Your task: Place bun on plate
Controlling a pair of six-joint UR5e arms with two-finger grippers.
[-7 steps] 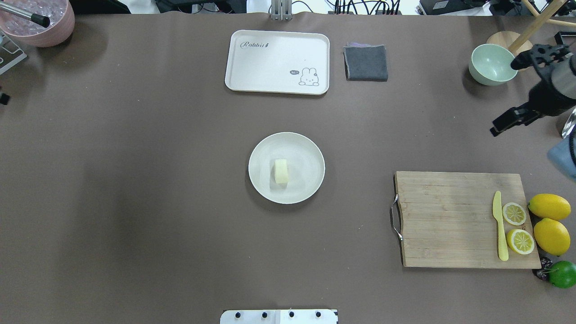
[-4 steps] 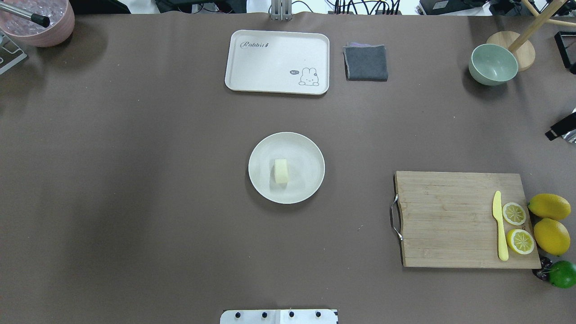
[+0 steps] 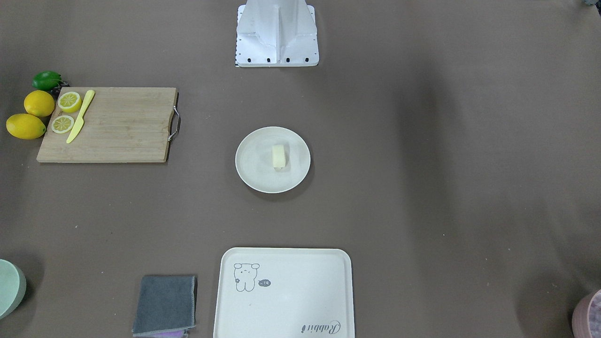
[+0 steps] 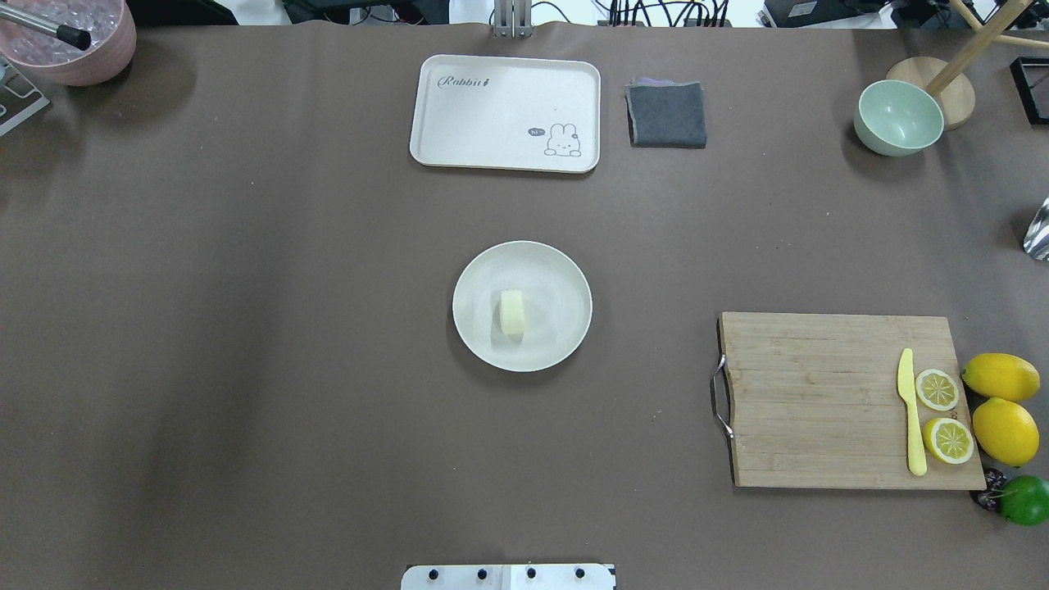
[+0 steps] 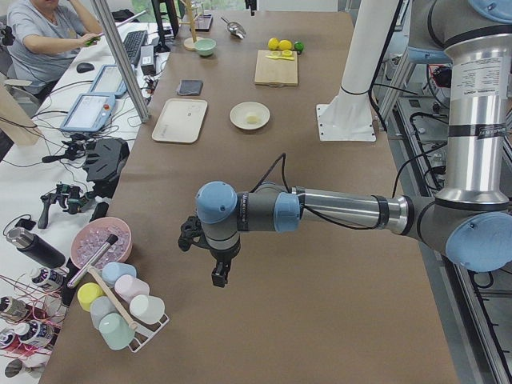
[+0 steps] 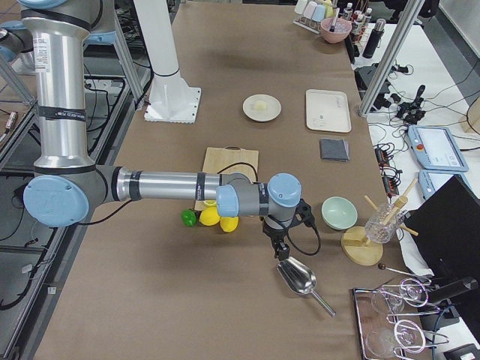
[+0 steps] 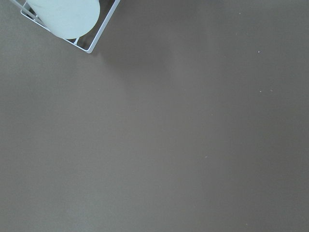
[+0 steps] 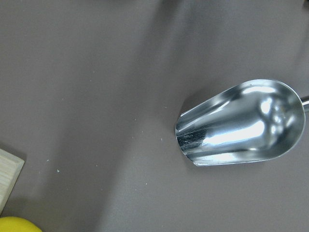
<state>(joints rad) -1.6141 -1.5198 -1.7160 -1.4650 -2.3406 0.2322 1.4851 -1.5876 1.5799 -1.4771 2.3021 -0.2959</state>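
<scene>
My jaws, left gripper (image 5: 218,274) and right gripper (image 6: 280,251): whether parted or closed, I cannot tell. The smooth, pale cream, loaf-shaped bun (image 4: 512,311) lies on the round, rimmed plate (image 4: 561,279).

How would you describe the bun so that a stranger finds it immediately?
Find the round off-white plate in the middle of the brown table. A small, cream-yellow, loaf-shaped bun lies near its centre. Unlike the bright lemon halves on the wooden board, it is plain and pale.

Brown table (image 4: 246,328) bears plate (image 4: 561,283), tray (image 4: 492,115), board (image 4: 819,393), cloth (image 4: 667,115).
</scene>
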